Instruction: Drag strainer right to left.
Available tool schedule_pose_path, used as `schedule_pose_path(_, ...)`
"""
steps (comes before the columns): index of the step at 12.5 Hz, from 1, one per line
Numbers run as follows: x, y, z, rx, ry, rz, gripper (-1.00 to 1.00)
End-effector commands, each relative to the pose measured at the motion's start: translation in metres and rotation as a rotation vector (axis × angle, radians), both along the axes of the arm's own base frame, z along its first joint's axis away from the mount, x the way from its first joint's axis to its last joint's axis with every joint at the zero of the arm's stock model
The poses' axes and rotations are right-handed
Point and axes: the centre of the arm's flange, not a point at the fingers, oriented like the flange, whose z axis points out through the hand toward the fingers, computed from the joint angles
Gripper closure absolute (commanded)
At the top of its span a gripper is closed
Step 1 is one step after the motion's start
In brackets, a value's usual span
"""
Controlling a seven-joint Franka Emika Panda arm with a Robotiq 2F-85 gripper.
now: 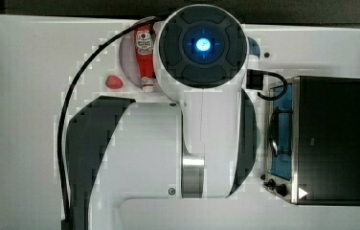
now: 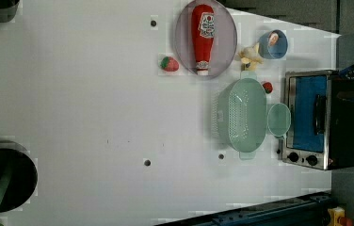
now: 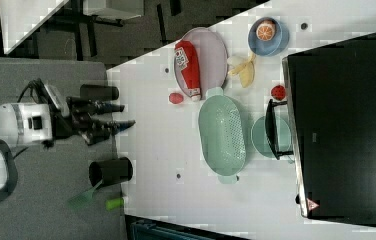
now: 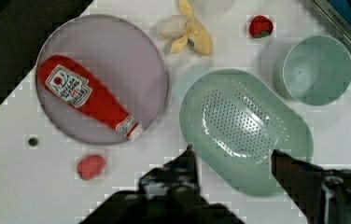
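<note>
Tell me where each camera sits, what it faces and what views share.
Top view: directly above, looking down onto the arm's upper links.
Left view: overhead on the table; strainer, gripper fingers at the right edge.
Right view: overhead from farther off; arm reaching in, end effector open.
Wrist view: behind the fingers, looking down at the strainer.
Shared: ketchup bottle on plate.

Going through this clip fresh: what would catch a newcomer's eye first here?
Probably the red ketchup bottle lying on the grey-purple plate, the brightest thing on the white table. Right beside the plate sits the big mint-green strainer, with the open claw above its near edge and a matching cup beside it.
</note>
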Motion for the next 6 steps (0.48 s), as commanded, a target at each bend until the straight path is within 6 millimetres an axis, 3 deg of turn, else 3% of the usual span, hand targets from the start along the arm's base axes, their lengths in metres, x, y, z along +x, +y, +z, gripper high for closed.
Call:
schedule_pose_path(1, -0.183, -0.022, 0.096, -0.004, -0.02, -0.161, -0.59)
schedule_pose_path(3, -0.181, -0.022, 0.094, -0.005, -0.017, -0.16, -1.0)
schedule_pose_path(6, -0.163, -0.022, 0.062, -0.008, 0.022, -0.158, -1.0)
